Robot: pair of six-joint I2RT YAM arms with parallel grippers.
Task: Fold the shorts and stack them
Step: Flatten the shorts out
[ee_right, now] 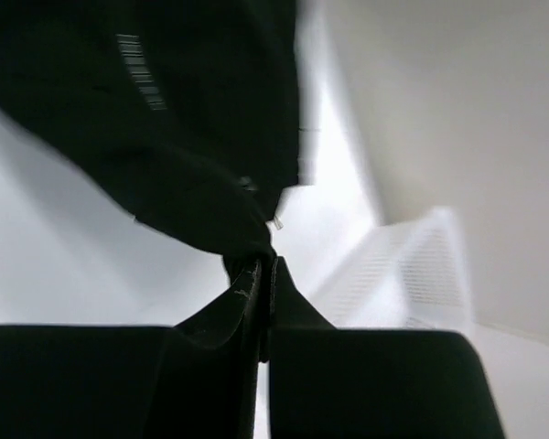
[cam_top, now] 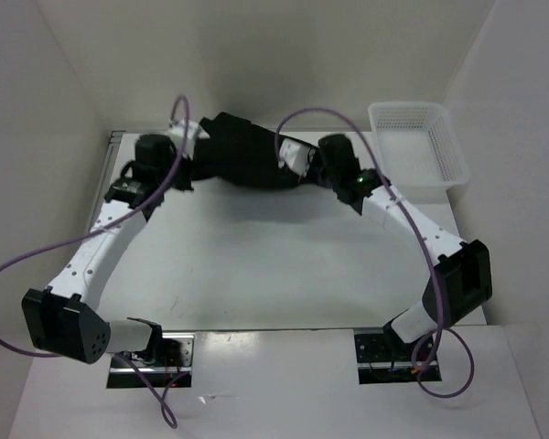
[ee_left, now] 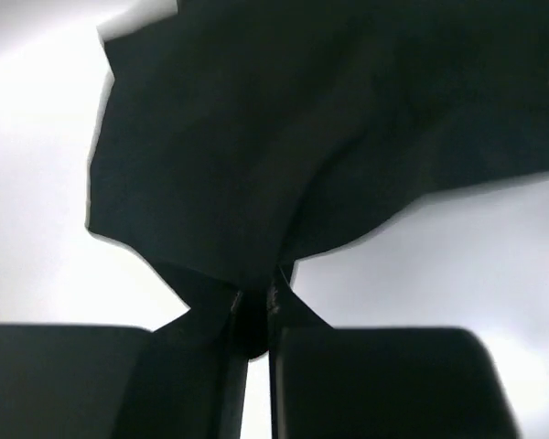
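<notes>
- Shorts (cam_top: pixel 242 151) are bunched at the far middle of the table (cam_top: pixel 274 265), strung between both arms, left of the basket (cam_top: pixel 419 146).
- Left gripper (ee_left: pixel 253 311) is pinching a cloth edge; right gripper (ee_right: pixel 263 274) is likewise clamped on a fold.
- Step in hand, I judge: spreading the garment before any fold.
- Next move likely calls for drawing the arms apart and laying the cloth flat. Whether it touches the table now, I cannot tell.

Overhead camera looks down; close wrist cameras share the shorts (ee_left: pixel 284 137).
</notes>
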